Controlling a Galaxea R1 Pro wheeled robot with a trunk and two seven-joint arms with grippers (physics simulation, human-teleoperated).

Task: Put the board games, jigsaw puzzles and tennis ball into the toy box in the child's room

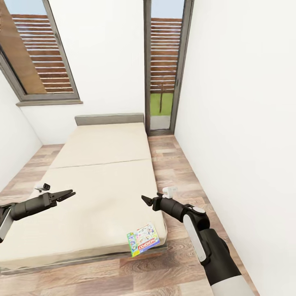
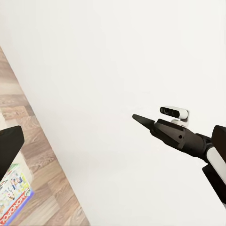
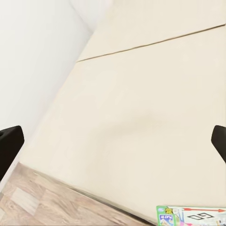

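Arms were held out level over the bed (image 1: pixel 102 164), one at each side, which I judged a ready stance before a pick and not a grasp. Starting at the left, the left gripper (image 1: pixel 67 195) hovered above the beige mattress near its left half, touching nothing; its fingers looked slightly parted and it carried nothing, though how wide it stood I could not tell for certain.

Further right, the Monopoly board game (image 1: pixel 143 239) lay flat at the bed's near right corner, sticking out a little over the near edge. That edge position should make it easy to reach from the foot of the bed. It sat skewed to the mattress: its long axis ran diagonally, from near-left up toward far-right in the head view, with the lettered side along the near edge.

Rightmost, the right gripper (image 1: pixel 145 200) hung above and a little beyond the game, apart from it, pointing leftward across the bed. In its own wrist view the fingertips (image 3: pixel 9 143) stood at opposite borders, so it was spread wide and empty, with a corner of the game below it.
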